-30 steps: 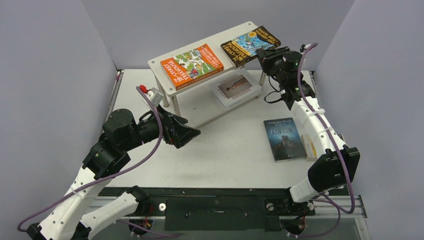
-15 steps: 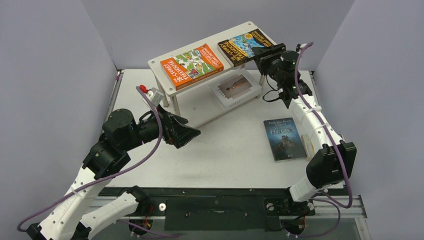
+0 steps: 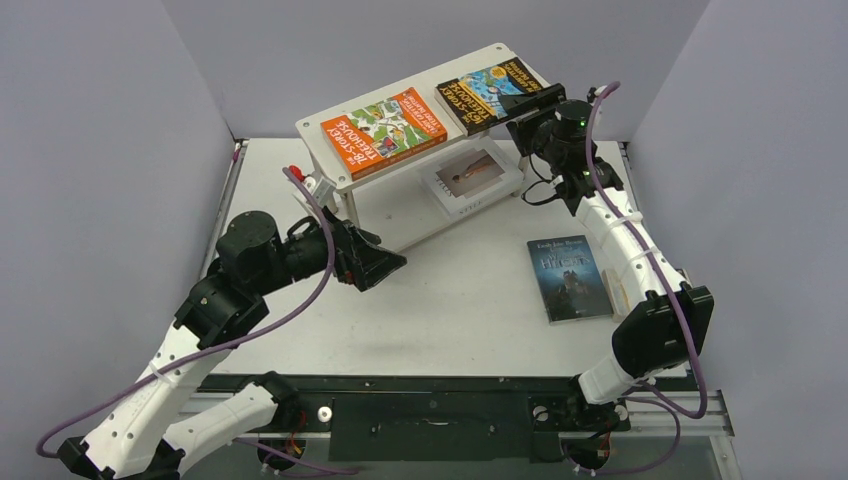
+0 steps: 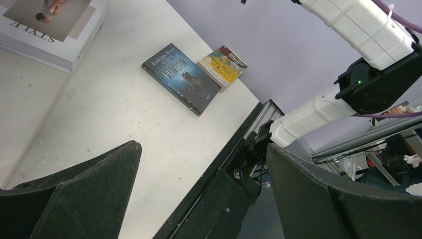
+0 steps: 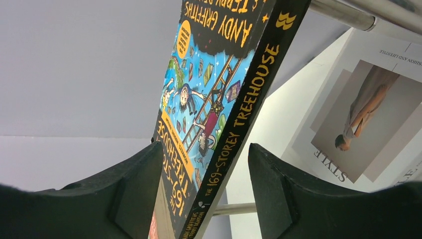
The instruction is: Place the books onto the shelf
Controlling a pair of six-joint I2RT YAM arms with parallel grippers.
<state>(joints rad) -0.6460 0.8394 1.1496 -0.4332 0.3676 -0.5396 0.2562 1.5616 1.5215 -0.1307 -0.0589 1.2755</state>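
Observation:
The white two-tier shelf (image 3: pixel 312 140) stands at the back. An orange book (image 3: pixel 383 131) and a black-blue-yellow comic book (image 3: pixel 490 92) lie on its top board. A white book (image 3: pixel 470 177) with a figure photo lies on the lower board. My right gripper (image 3: pixel 528 100) is at the shelf's right end, open, its fingers either side of the comic book's (image 5: pixel 214 99) overhanging edge with a gap at the spine. A dark blue book (image 3: pixel 568 277) and a yellow-teal book (image 3: pixel 618 293) lie on the table by the right arm. My left gripper (image 3: pixel 385 262) hangs open and empty near the shelf's front leg.
The left wrist view shows the dark blue book (image 4: pixel 180 77) and the yellow-teal book (image 4: pixel 223 66) side by side near the table's right edge. A silver shelf leg (image 5: pixel 343 12) runs close by the right fingers. Grey walls close in the table on three sides.
My right gripper slid the comic book further onto the top board, then its jaws spread apart. The left arm shifted slightly right and toward the shelf.

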